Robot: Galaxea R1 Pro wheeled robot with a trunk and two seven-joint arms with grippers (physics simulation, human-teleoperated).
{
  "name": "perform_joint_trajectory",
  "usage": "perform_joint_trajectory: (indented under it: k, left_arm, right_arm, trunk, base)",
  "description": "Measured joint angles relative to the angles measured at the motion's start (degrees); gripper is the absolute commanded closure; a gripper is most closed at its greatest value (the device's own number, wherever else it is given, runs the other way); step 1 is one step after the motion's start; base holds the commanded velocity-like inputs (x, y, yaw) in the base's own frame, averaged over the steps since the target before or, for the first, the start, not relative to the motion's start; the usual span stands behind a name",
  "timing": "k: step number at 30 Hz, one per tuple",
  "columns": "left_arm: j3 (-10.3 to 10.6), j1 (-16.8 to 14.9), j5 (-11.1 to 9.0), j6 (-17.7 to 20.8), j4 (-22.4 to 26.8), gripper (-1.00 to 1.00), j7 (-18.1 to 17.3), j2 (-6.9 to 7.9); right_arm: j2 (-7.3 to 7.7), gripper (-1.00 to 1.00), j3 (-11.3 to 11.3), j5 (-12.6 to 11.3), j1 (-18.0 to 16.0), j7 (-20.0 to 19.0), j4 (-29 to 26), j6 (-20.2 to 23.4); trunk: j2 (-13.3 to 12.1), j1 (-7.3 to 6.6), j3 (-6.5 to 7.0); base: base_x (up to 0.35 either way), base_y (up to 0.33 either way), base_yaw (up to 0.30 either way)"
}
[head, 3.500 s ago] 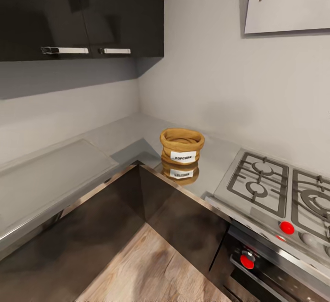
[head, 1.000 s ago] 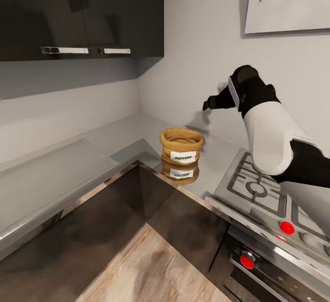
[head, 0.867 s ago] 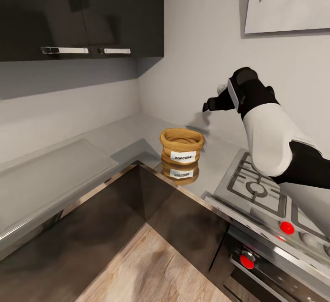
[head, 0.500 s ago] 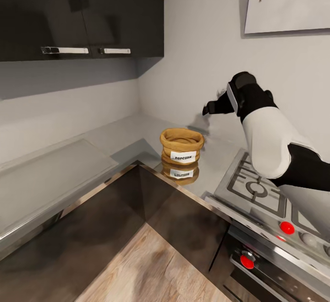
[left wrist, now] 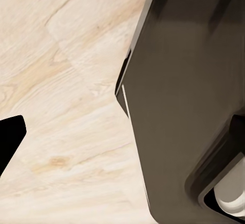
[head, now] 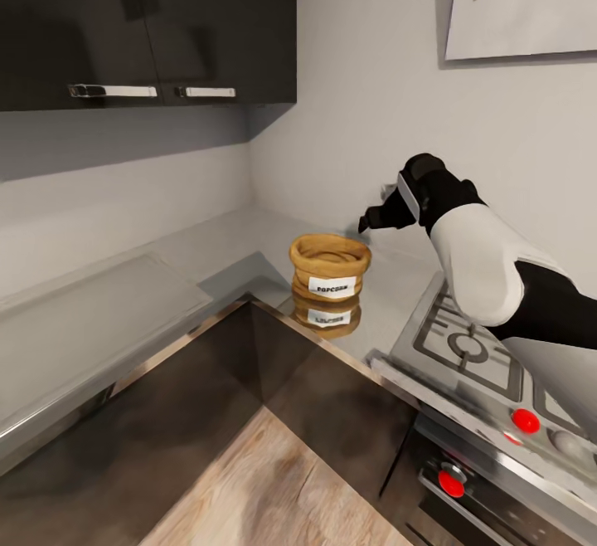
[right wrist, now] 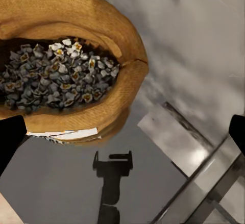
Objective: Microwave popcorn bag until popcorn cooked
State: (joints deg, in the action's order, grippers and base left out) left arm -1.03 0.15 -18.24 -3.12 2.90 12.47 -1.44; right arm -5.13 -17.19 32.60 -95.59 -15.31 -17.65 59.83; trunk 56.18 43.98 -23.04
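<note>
while the hob [head: 489, 347] lay nearest, the bag [head: 329, 268] stood upright on the counter [head: 207, 251] in the corner, kernels [right wrist: 61, 76] inside; just beyond and above it hung the right hand [head: 371, 219], fingers spread, gripping nothing.

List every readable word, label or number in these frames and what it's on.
"POPCORN": blurred but legible, on the white label on the front of the popcorn bag.
Mirrored copy of that label in the countertop reflection: too blurred to read.
Label edge in the right wrist view: seen edge-on, unreadable.
Nothing else carries text.
</note>
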Motion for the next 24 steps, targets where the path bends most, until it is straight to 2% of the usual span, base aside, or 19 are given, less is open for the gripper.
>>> perform_joint_trajectory:
  k: [9, 17, 20, 22, 24]
  left_arm:
    - [0.04, -0.01, 0.12, 0.0, 0.0, -1.0, -0.04, -0.03]
    - [-0.02, -0.01, 0.1, 0.0, 0.01, -1.0, -0.04, -0.01]
    - [-0.01, -0.01, 0.1, 0.0, 0.01, -1.0, -0.04, -0.02]
    - [-0.03, 0.01, 0.08, 0.0, 0.01, -1.0, -0.04, 0.0]
    - [-0.03, -0.01, 0.05, 0.0, 0.01, -1.0, 0.02, 0.02]
  right_arm:
    - [0.1, -1.0, 0.0, 0.13, 0.0, 0.09, 0.07, 0.0]
    - [0.28, -1.0, 0.1, 0.03, 0.04, -0.38, 0.84, 0.0]
    - [1.14, -1.0, 0.17, 0.09, 0.05, -0.5, 2.78, -0.02]
    - [2.31, -1.0, 0.4, 0.12, 0.05, -0.58, 4.46, -0.03]
    - [2.69, -1.0, 0.51, 0.64, 0.03, -0.7, 4.94, -0.02]
  trunk:
    - [0.0, 0.0, 0.0]
    - [-0.01, 0.03, 0.0]
    - [-0.01, 0.03, 0.0]
    - [-0.01, 0.03, 0.0]
    - [-0.01, 0.03, 0.0]
  base:
    - [0.286, 0.0, 0.0]
    - [0.038, 0.0, 0.0]
    - [0.001, 0.0, 0.0]
    - [0.0, 0.0, 0.0]
    - [0.0, 0.0, 0.0]
